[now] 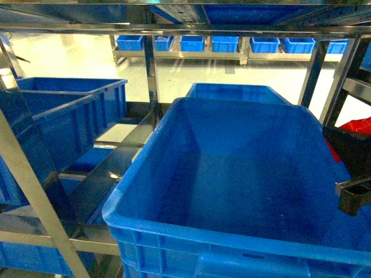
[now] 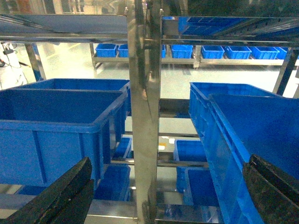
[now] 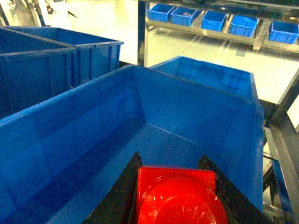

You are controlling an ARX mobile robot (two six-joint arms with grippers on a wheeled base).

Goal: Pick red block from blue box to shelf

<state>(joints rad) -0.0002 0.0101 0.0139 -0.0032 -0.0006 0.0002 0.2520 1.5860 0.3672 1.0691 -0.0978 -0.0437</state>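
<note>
The red block sits between the black fingers of my right gripper, which is shut on it. It hangs over the inside of the large blue box, near the box's right wall. In the head view the block shows as a red patch at the right edge, above the black right arm and beside the blue box. The box's floor looks bare. The steel shelf frames the scene with shiny uprights and rails. My left gripper is open, facing a shelf upright, and holds nothing.
Two more blue boxes stand on the shelf at left, and another sits behind the big one. A row of small blue bins lines a far rack across the pale floor. Lower tiers hold further bins.
</note>
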